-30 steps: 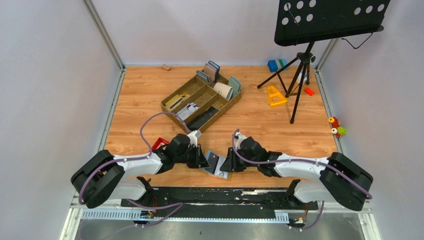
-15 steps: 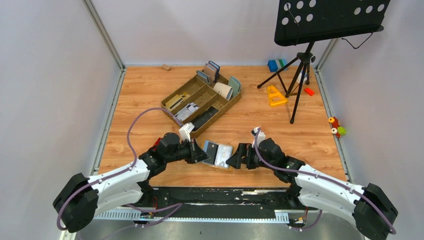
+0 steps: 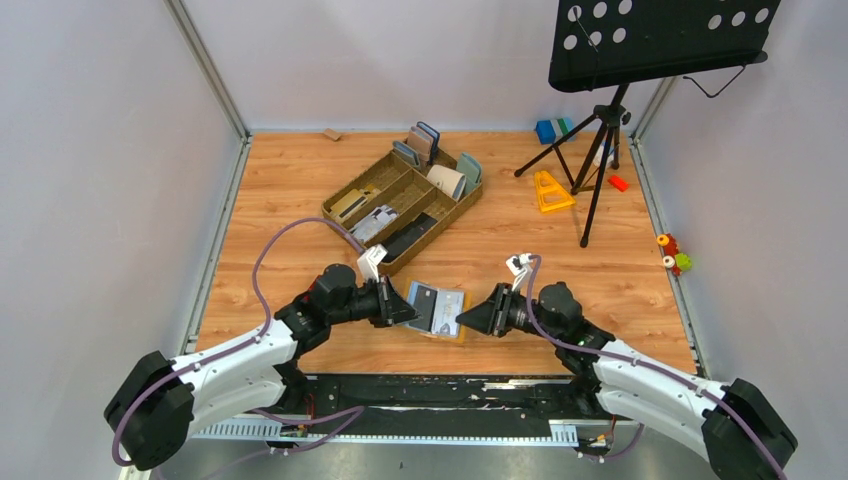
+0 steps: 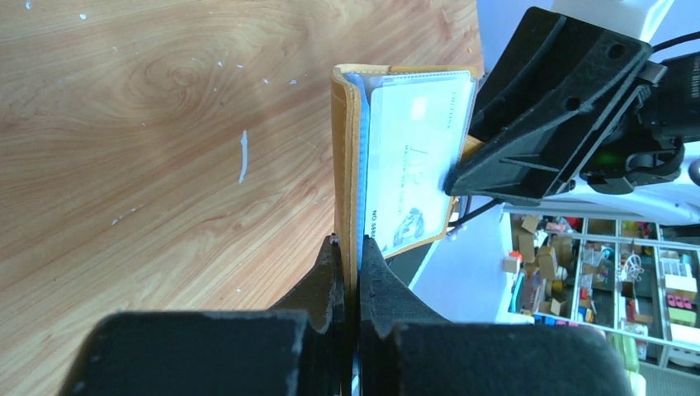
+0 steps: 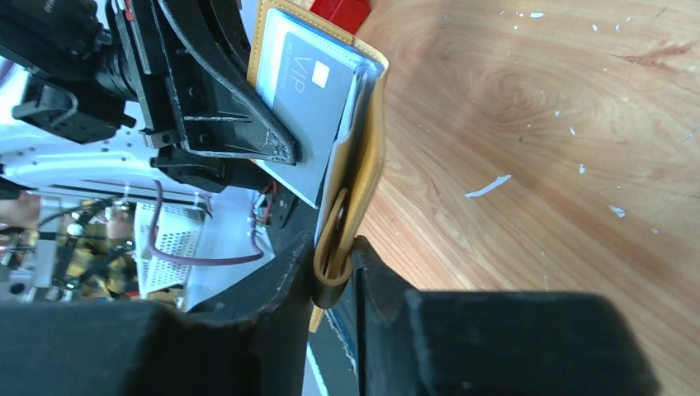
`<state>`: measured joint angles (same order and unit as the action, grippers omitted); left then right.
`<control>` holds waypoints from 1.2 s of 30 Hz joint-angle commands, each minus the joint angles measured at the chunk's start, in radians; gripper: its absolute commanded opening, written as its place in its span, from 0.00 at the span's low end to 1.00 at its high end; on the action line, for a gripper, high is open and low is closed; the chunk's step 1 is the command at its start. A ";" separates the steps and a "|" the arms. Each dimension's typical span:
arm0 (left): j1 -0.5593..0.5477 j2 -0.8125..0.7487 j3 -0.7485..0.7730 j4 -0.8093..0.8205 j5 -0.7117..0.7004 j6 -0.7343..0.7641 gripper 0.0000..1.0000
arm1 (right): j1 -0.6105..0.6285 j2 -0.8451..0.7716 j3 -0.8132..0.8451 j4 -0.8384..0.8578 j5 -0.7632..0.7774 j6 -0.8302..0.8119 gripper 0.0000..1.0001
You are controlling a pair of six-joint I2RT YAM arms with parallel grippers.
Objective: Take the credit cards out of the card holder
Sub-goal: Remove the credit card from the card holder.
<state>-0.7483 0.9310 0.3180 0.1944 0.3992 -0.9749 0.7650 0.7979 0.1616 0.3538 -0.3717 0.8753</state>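
The mustard-yellow card holder [image 3: 447, 328] hangs open between my two grippers, just above the table near its front edge. My left gripper [image 3: 408, 308] is shut on its left edge [image 4: 347, 148]. My right gripper [image 3: 466, 322] is part open around the folded leather of its right edge [image 5: 371, 148]. Two credit cards show in the slots: a pale card [image 4: 417, 157] behind a clear sleeve, and a grey card marked VIP [image 5: 305, 91]. In the wrist views the left gripper [image 4: 351, 247] pinches yellow leather and the right gripper [image 5: 337, 264] is part open around it.
A brown divided tray [image 3: 352, 190] with wallets and a black slab stands behind the grippers. A music stand's tripod [image 3: 600, 150], a yellow triangle [image 3: 550, 192] and blue blocks [image 3: 551, 129] sit at the back right. A red object [image 5: 342, 10] lies by the left arm.
Both arms lifted the card holder and spread it open. The right gripper is still part open around the right edge.
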 commanded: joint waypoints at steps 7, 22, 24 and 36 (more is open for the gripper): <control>0.020 -0.017 0.012 0.097 0.049 -0.043 0.00 | -0.019 0.028 0.012 0.075 -0.053 0.031 0.68; 0.056 -0.053 0.090 -0.253 -0.090 0.093 0.14 | -0.027 0.097 0.014 0.151 -0.079 0.089 0.00; 0.062 -0.063 0.151 -0.444 -0.235 0.175 0.39 | -0.027 0.094 0.026 0.117 -0.078 0.076 0.00; 0.060 -0.170 0.179 -0.318 0.002 0.245 0.43 | -0.027 0.195 0.111 0.073 -0.134 0.037 0.00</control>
<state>-0.6849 0.7830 0.5674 -0.3794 0.1390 -0.7074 0.7406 0.9565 0.2455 0.3096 -0.4431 0.9028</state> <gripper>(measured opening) 0.452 0.072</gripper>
